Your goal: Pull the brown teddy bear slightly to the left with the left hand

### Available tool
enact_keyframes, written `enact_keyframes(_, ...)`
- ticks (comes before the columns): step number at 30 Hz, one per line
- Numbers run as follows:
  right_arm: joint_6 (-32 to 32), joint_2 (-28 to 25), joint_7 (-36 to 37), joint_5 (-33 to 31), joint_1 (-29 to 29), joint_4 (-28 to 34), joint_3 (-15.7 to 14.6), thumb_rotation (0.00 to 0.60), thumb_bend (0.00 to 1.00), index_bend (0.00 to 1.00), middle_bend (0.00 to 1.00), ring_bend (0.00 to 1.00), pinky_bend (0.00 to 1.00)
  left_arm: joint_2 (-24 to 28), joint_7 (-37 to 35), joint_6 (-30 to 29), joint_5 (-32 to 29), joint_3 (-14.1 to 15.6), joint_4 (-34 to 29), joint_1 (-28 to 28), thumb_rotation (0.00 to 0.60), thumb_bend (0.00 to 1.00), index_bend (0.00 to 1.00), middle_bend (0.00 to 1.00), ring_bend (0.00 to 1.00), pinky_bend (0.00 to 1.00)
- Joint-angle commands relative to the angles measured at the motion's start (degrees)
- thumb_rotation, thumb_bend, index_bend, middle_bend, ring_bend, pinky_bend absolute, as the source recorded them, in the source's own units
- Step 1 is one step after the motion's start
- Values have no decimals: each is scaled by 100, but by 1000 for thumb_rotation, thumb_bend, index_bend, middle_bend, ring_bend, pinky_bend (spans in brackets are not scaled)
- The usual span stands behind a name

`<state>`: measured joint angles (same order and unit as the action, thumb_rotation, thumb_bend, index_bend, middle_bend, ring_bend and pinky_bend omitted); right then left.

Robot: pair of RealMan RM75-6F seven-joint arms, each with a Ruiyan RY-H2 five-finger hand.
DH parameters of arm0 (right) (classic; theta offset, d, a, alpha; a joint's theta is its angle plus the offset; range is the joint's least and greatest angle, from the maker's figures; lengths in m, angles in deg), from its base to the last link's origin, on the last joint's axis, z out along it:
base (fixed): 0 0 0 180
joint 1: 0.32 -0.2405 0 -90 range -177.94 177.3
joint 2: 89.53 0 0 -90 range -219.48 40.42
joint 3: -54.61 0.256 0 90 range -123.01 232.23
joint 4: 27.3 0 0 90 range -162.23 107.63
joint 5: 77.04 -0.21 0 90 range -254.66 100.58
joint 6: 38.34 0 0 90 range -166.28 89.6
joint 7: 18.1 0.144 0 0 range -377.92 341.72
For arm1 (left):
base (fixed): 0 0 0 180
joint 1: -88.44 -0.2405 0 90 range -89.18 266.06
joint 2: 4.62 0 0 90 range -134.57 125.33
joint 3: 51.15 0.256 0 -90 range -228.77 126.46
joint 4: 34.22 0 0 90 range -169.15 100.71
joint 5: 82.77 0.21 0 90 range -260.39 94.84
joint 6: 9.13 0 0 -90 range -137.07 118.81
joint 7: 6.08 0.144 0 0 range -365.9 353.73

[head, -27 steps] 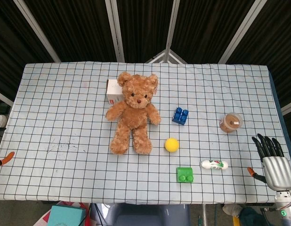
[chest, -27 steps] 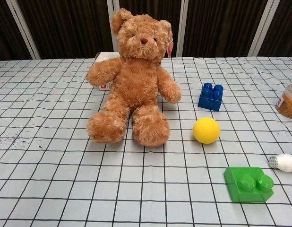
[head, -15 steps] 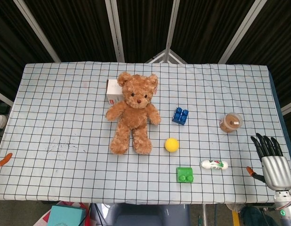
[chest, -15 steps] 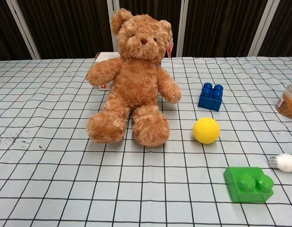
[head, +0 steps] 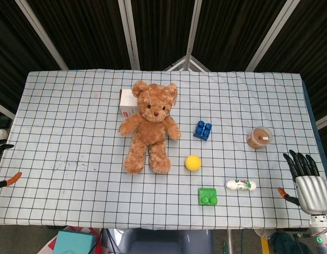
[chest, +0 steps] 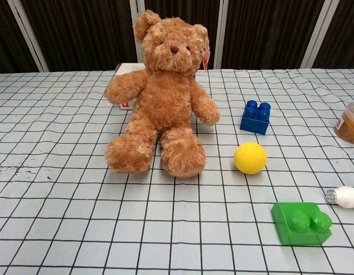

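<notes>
The brown teddy bear (head: 148, 124) sits upright left of the table's middle, facing me, its back against a small white box (head: 127, 102). In the chest view the bear (chest: 162, 94) fills the centre and nothing touches it. My left hand (head: 1, 147) only peeks in at the far left edge of the head view, dark fingertips above and an orange thumb tip below, well apart from the bear and holding nothing. My right hand (head: 307, 177) rests off the table's right front corner, fingers straight and empty.
Right of the bear lie a blue brick (head: 202, 129), a yellow ball (head: 192, 162), a green brick (head: 207, 196), a small white bottle (head: 241, 184) and a brown-filled cup (head: 259, 137). The checkered cloth (head: 68, 132) stretches left of the bear.
My left hand has come further into the head view at the left edge; its dark fingertips now show. The bear and my right hand have not moved.
</notes>
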<state>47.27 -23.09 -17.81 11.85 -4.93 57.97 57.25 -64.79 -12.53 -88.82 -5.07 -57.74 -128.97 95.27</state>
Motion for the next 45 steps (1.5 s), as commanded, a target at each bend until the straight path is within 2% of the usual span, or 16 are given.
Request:
enact_keyframes(1, -2, -16, 11, -17, 5, 15, 2, 600, 209, 0, 17, 29, 0, -168, -1306, 583, 156, -60, 270, 337, 600, 177, 152, 125, 0, 96)
enact_keyframes(2, -10, -17, 20, -34, 9, 15, 1, 600, 209, 0, 17, 29, 0, -248, -1955, 726, 208, -112, 290, 428, 600, 170, 127, 122, 0, 96)
enact_keyframes(3, -14, -14, 28, -42, 12, 12, 1, 600, 208, 0, 17, 29, 0, -276, -2272, 808, 232, -133, 265, 474, 600, 162, 94, 116, 0, 96)
enact_keyframes(4, -23, -10, 43, -59, 13, -1, 3, 600, 209, 0, 17, 29, 0, -294, -2932, 1013, 291, -160, 233, 575, 600, 157, 79, 109, 0, 96)
enact_keyframes(5, -36, -10, 61, -80, 13, -19, 9, 600, 209, 0, 17, 29, 0, -251, -4027, 1404, 383, -182, 176, 751, 600, 156, 75, 104, 0, 96)
enact_keyframes(8, -53, -9, 106, -100, 2, -42, 23, 600, 208, 0, 17, 29, 0, -180, -5785, 2105, 451, -342, 390, 1176, 600, 141, 54, 82, 0, 95)
enact_keyframes(11, -99, -3, 144, -131, -20, -77, 37, 600, 208, 0, 17, 29, 0, -320, -6151, 2509, 372, -484, 678, 1525, 600, 117, 51, 71, 0, 95)
enact_keyframes(15, -199, 12, 183, -207, -58, -131, 59, 600, 208, 0, 17, 29, 0, -446, -6482, 3146, 146, -675, 655, 1998, 600, 107, 49, 67, 0, 95)
enact_keyframes(21, -257, 26, 234, -245, -74, -184, 60, 600, 208, 0, 17, 29, 0, -822, -6744, 3930, -462, -975, 809, 2560, 600, 107, 37, 68, 0, 95)
enact_keyframes(27, -255, 5, 348, -286, -65, -232, 78, 600, 208, 0, 17, 29, 0, -1377, -6511, 4415, -924, -1136, 1191, 3019, 600, 107, 37, 77, 0, 95)
enact_keyframes(37, -329, 20, 479, -320, -86, -326, 76, 600, 208, 0, 17, 29, 0, -2060, -5548, 4680, -1637, -1198, 1563, 3485, 600, 107, 96, 129, 0, 94)
enact_keyframes(45, -254, -13, 564, -303, -62, -334, 89, 600, 209, 0, 17, 29, 0, -2432, -4601, 4463, -2299, -1267, 1599, 3718, 600, 107, 161, 146, 0, 94)
